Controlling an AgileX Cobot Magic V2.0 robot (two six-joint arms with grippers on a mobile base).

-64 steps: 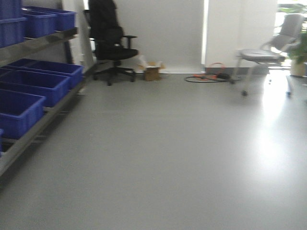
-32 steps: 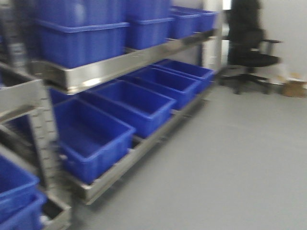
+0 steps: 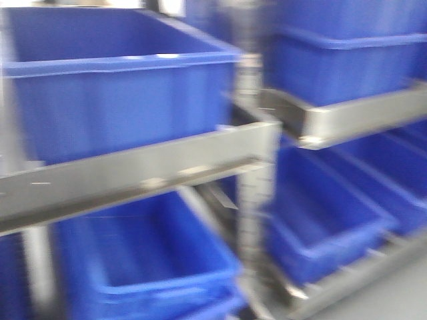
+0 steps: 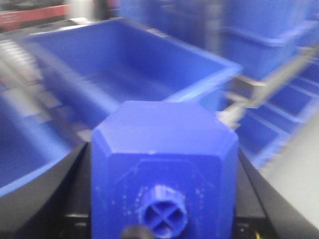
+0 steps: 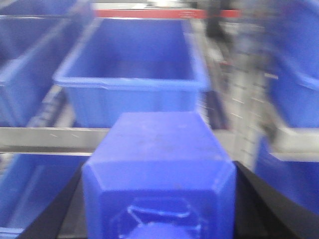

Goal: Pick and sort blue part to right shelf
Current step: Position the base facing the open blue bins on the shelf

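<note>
Fingertips cut off, your left gripper (image 4: 162, 204) clamps a blue part (image 4: 164, 144), right gripper (image 5: 158, 209) a second blue part (image 5: 159, 149) (open bins (image 5: 130, 84) beyond the shelf bar (image 5: 45, 139)).

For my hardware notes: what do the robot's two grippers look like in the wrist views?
Little shows. The left gripper has plain black fingers with straight, slanted edges. The right gripper has matching black fingers. Blur hides any markings; arms and cables are out of view.

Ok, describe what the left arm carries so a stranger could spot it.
Find the steel rack of open blue bins. Before it, the left tool grips the blue part: a solid block with sloped shoulders and a cross-ribbed round cap, unlike the hollow bins.
</note>
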